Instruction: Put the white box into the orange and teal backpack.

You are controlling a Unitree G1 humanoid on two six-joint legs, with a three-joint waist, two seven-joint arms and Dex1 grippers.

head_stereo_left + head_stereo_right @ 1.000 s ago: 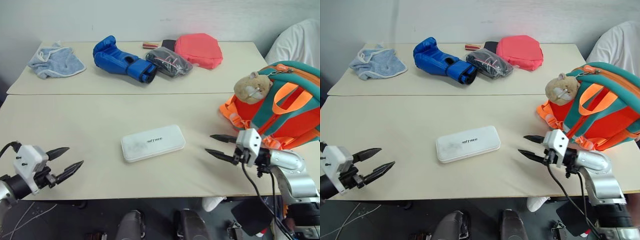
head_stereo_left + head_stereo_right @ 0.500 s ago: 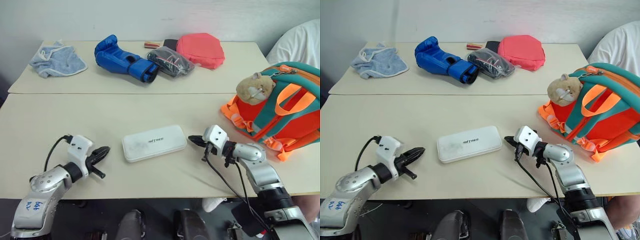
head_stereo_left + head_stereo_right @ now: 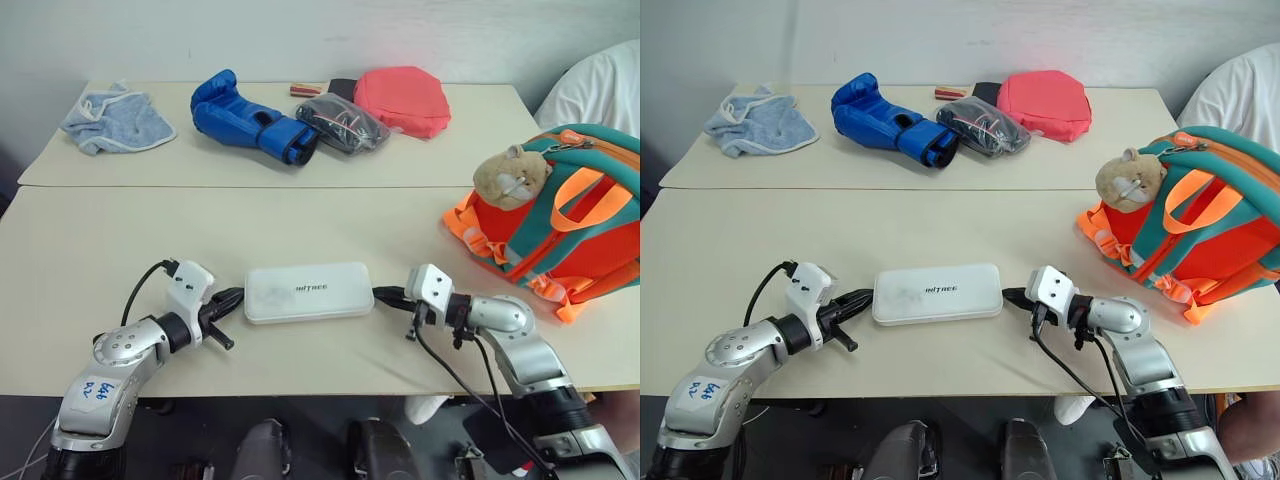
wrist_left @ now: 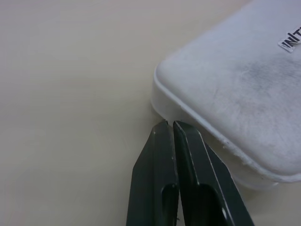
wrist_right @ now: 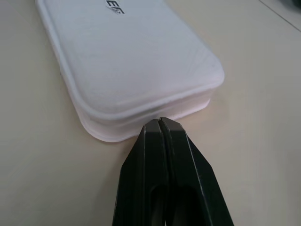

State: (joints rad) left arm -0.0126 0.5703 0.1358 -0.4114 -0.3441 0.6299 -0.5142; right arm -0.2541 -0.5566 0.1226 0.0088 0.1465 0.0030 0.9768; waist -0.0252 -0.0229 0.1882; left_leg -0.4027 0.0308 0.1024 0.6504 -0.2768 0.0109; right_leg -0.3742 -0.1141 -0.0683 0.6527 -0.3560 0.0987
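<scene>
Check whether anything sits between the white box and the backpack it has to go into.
Only the right gripper does. The white box lies flat on the table, and the otherwise bare tabletop runs from it to the orange and teal backpack at the right. The right gripper sits shut at the box's right end.

White box [image 3: 308, 292] with grey lettering, orange and teal backpack [image 3: 560, 230], blue boxing glove [image 3: 245, 117], coral pouch [image 3: 400, 99], pale-blue towel [image 3: 116, 118], cream bench [image 3: 150, 240].

One white box [image 3: 308, 291]; one orange and teal backpack [image 3: 560, 235]; one blue boxing glove [image 3: 248, 116]; one blue towel [image 3: 117, 117]; one coral pouch [image 3: 399, 100]; one dark bag [image 3: 338, 121].
</scene>
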